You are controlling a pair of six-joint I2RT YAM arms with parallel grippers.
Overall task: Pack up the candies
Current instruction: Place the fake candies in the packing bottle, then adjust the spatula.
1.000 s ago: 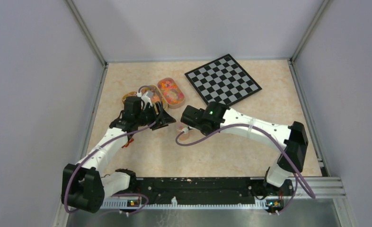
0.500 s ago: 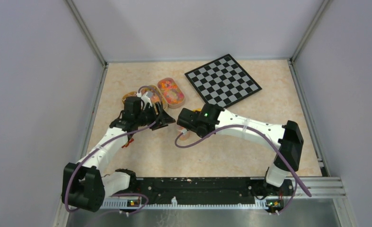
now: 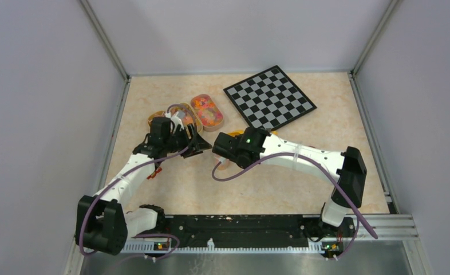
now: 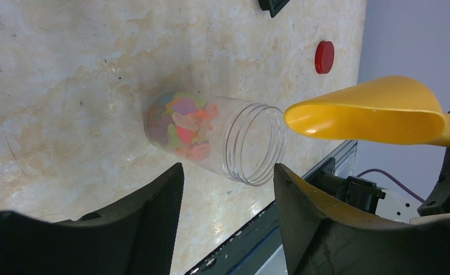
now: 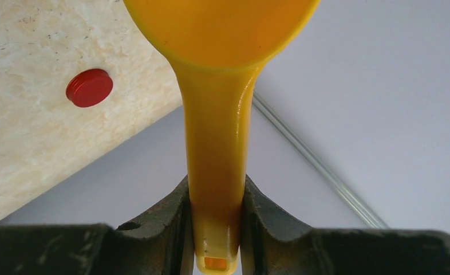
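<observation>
Quick update on the candy packing. Over the last second the right arm rises and shifts just a little above the marbled beige tabletop (image 4: 62,74), and that's pretty much all that moves; the left arm sits where it was. Result: the lip of the yellow-orange plastic scoop (image 4: 371,109) is now parked just beside the mouth of the small clear jar (image 4: 240,140).

The right gripper (image 5: 214,197) is clamped tight on the scoop's handle, a finger pressed on each side. The left gripper (image 4: 228,170) has its fingers spread wide, with the jar sitting right off their tips. I honestly cannot tell if they're touching the jar or just framing it (a sliver of table shows on each side, but it's thin).

The candies (image 4: 182,126): a layer of tiny pink, orange and green sweets already fills the bottom of the jar, and plenty more sit in the oval wooden tray (image 3: 211,128) toward the back of the table. The round red lid (image 4: 324,56) lies on the table, well apart from the jar.

So my read is we're mid-task, right at a handover of the scoop to the left gripper. Whether the scoop is actually loaded I can't tell for sure, though the left wrist view shows into its open mouth.
</observation>
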